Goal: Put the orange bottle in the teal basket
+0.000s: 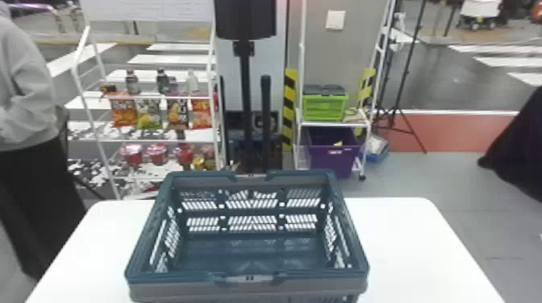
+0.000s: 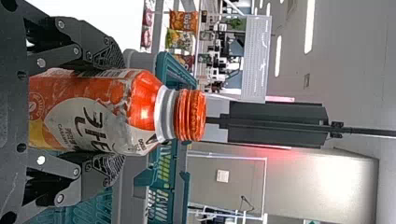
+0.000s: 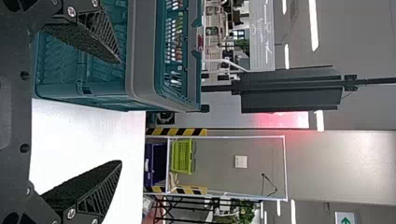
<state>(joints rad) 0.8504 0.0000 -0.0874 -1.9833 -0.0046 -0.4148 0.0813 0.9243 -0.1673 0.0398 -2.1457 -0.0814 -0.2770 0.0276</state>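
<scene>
Orange bottle (image 2: 93, 109) stands upright in the left gripper (image 2: 122, 111), its two fingers clamped on opposite sides of the body and touching it, with the ribbed orange cap pointing up at twelve o'clock. A pale patch of label faces the wrist camera, and a whitish ring circles the neck beneath the cap. The bottle is outside the teal basket (image 1: 177, 277), on the robot's side of it, near the basket's seven o'clock corner. The right gripper (image 3: 121, 112) is close to the five o'clock corner, its fingers spread well apart and nothing between them. The basket rests upright on the white table (image 1: 411, 241), its inside bare, with one long rim at six o'clock and the other at twelve. Beyond the table at eleven o'clock, a white rack (image 1: 149, 141) carries bottles (image 1: 132, 82) on its upper shelf, snack bags (image 1: 123, 109) below them and red-lidded tubs (image 1: 157, 154) lower down. Toward one o'clock, a white wheeled stand (image 1: 332, 125) holds a lime green crate (image 1: 324, 106) above a purple bin (image 1: 334, 155). A black tripod (image 1: 397, 100) is just beyond that stand's three o'clock side.
</scene>
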